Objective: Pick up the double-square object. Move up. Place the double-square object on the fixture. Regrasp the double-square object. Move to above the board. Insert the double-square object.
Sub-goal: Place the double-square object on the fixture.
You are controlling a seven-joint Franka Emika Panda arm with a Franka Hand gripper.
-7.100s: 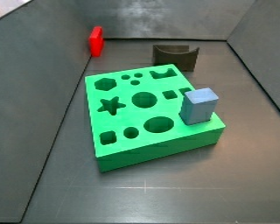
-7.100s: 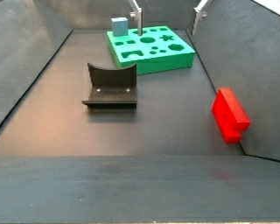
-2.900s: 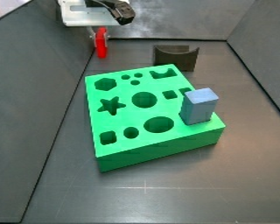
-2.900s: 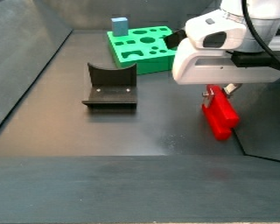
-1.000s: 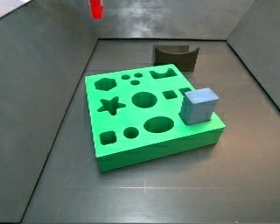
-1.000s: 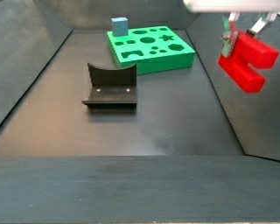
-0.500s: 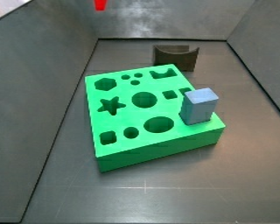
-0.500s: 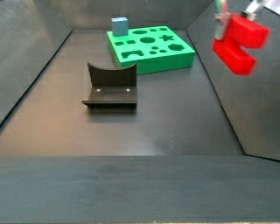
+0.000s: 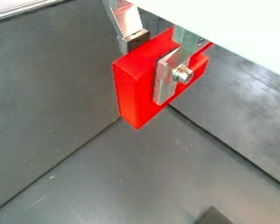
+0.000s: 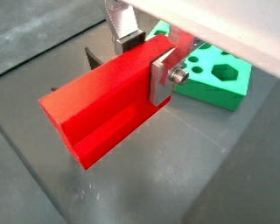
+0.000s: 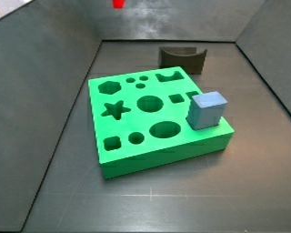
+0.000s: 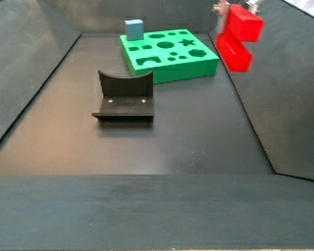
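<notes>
Holding the double-square object [image 10: 108,109] tight between both fingers [image 9: 178,75], gripper [image 9: 154,54] hangs upper right in side view, prob. above floor.

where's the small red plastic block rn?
The small red plastic block hangs high in a side view, clamped in the gripper, beside the green board.

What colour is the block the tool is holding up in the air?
Bright red. The block shows best in a wrist view, clamped in the tool.
</notes>
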